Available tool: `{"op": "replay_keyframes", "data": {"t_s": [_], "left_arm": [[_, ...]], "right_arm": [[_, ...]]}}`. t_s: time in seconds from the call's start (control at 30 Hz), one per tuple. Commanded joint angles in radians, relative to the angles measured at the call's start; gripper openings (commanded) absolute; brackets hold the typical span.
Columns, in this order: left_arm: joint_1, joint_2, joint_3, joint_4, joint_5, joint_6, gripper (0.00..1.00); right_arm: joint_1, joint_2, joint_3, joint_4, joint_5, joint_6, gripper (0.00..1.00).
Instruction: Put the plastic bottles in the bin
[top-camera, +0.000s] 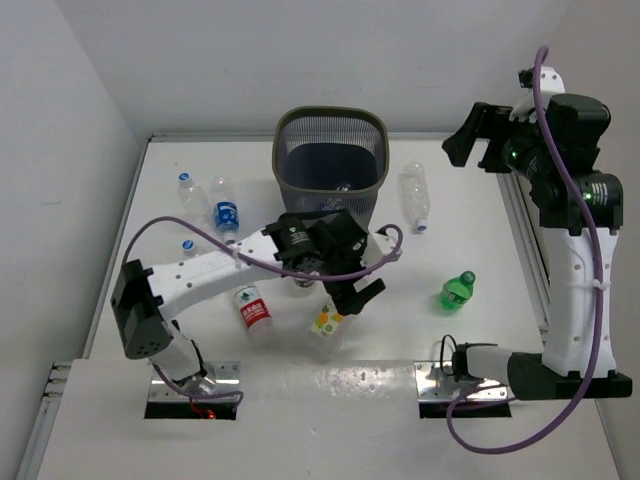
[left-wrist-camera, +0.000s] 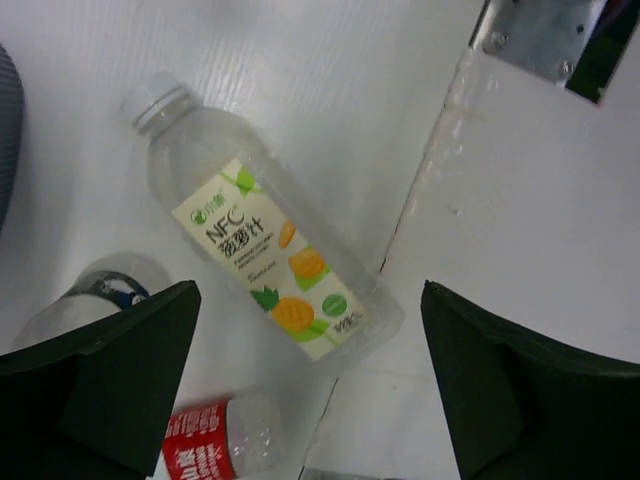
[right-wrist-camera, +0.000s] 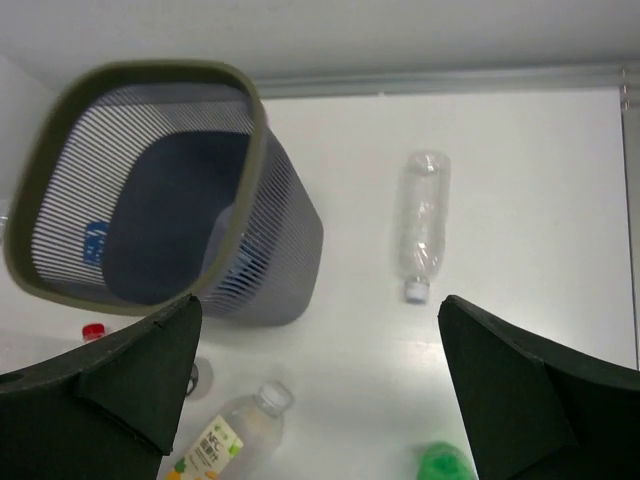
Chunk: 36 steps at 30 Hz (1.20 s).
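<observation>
Left gripper (left-wrist-camera: 310, 290) wide open, empty, over the yellow-green-labelled bottle (left-wrist-camera: 265, 255); right gripper (right-wrist-camera: 320, 300) equally wide, empty.

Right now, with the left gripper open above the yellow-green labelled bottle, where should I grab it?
Take the yellow-green labelled bottle around its middle, straight down with the left gripper. It lies flat on its side, diagonal to the open jaws, so turn the wrist to span its width.

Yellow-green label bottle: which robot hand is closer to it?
Left. The left gripper hovers open just above the yellow-green label bottle. The right gripper is raised far off to the back right, well past the green bottle.
</observation>
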Motion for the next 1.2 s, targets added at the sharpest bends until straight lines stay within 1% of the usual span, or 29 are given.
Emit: {"op": "replay_keyframes", "data": {"t_s": [0.0,0.1,0.23,0.3,0.47,0.63,0.77,0.9,1.03,1.1,1.17], "left_arm": [[-0.006,0.105,0.051,0.020,-0.120,-0.168,0.99],[-0.006,0.143,0.060,0.020,-0.142,-0.225,0.99],[-0.006,0.204,0.074,0.033,-0.242,-0.239,0.99],[-0.006,0.245,0.100,0.033,-0.253,-0.239,0.99],[-0.006,0.333,0.131,0.013,-0.263,-0.239,0.99],[-0.006,0.417,0.131,0.002,-0.242,-0.248,0.99],[-0.006,0.449,0.131,-0.007,-0.251,-0.248,0.99],[-0.006,0.469,0.131,-0.007,-0.217,-0.258,0.99],[-0.006,0.479,0.131,-0.007,-0.208,-0.239,0.94],[-0.006,0.479,0.122,-0.007,-0.208,-0.239,0.92],[-0.015,0.479,0.121,-0.007,-0.199,-0.227,0.83]], "right_arm": [[-0.067,-0.007,-0.045,-0.018,-0.069,0.025,1.00],[-0.105,-0.024,-0.078,-0.015,-0.103,0.032,1.00],[-0.134,-0.044,-0.126,-0.003,-0.152,0.037,1.00],[-0.141,-0.046,-0.155,0.007,-0.174,0.043,1.00],[-0.150,-0.047,-0.183,0.019,-0.191,0.049,1.00],[-0.159,-0.052,-0.195,0.016,-0.204,0.039,1.00],[-0.171,-0.069,-0.212,0.016,-0.214,0.023,1.00],[-0.187,-0.076,-0.229,0.011,-0.230,0.026,1.00],[-0.196,-0.081,-0.238,0.008,-0.240,0.023,1.00],[-0.200,-0.087,-0.240,0.007,-0.246,0.020,1.00],[-0.202,-0.090,-0.232,0.004,-0.247,0.020,0.99]]}}
